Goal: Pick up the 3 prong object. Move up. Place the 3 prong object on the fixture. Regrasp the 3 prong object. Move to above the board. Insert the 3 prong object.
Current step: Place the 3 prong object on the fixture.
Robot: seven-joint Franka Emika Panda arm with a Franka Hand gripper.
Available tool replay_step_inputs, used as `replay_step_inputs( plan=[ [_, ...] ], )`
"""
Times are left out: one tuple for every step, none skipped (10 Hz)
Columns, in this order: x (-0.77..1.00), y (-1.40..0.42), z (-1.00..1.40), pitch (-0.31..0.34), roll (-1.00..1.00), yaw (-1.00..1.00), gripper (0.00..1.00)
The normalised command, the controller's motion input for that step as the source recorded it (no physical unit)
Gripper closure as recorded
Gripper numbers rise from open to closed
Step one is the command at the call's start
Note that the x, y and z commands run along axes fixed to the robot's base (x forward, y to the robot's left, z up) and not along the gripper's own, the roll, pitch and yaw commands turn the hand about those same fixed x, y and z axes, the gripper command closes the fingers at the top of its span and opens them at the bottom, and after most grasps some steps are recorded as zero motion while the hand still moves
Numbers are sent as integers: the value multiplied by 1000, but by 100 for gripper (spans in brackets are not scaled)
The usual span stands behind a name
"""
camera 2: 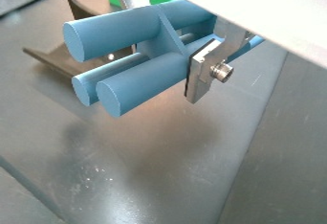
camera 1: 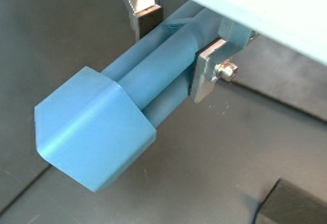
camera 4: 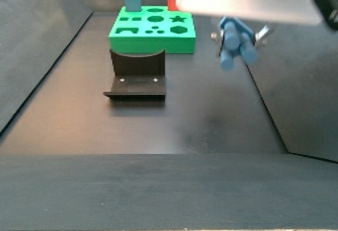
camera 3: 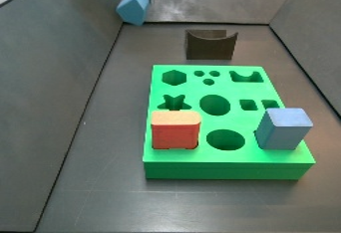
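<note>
The 3 prong object [camera 1: 128, 84] is a steel-blue lobed piece, and the gripper [camera 1: 179, 41] is shut on it, silver fingers [camera 1: 209, 67] clamping its sides. In both wrist views the piece juts out past the pads [camera 2: 202, 73]. In a side view the 3 prong object [camera 4: 235, 43] hangs in the air under the gripper [camera 4: 246, 28], to the right of the fixture [camera 4: 136, 80] and clear of the floor. From the opposite side the object [camera 3: 134, 5] is high at the back, left of the fixture [camera 3: 210, 44] and beyond the green board [camera 3: 226, 170].
A red rounded block [camera 3: 174, 130] and a pale blue cube [camera 3: 282, 127] sit in the board's near cutouts. The board [camera 4: 152, 39] lies in front of the fixture. Dark walls enclose the floor on both sides.
</note>
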Motion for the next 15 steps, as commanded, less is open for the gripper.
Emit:
replay_step_inputs(
  plan=[
    [-17, -23, 907, 10, -89, 19, 100],
    [-9, -17, 702, 13, -101, 18, 100],
    [-3, -13, 545, 21, -109, 12, 100],
    [2, -11, 440, 26, -115, 10, 100],
    [4, -11, 179, 34, -128, 4, 100],
    [1000, -575, -60, -348, -58, 722, 100],
    [1000, -559, -108, -338, -42, 686, 100],
    [1000, -502, -105, -267, 11, 519, 100],
    [1000, -417, -86, -144, -9, 288, 100],
    [1000, -382, -85, -71, -17, 183, 100],
    [1000, -321, -82, -29, -9, 107, 100],
    [1000, -288, -81, -12, -1, 84, 100],
    [1000, -219, -72, 7, 28, 52, 100],
    [1000, -191, -68, 12, 41, 46, 100],
    [1000, -144, -63, 24, 66, 39, 100]
  ],
)
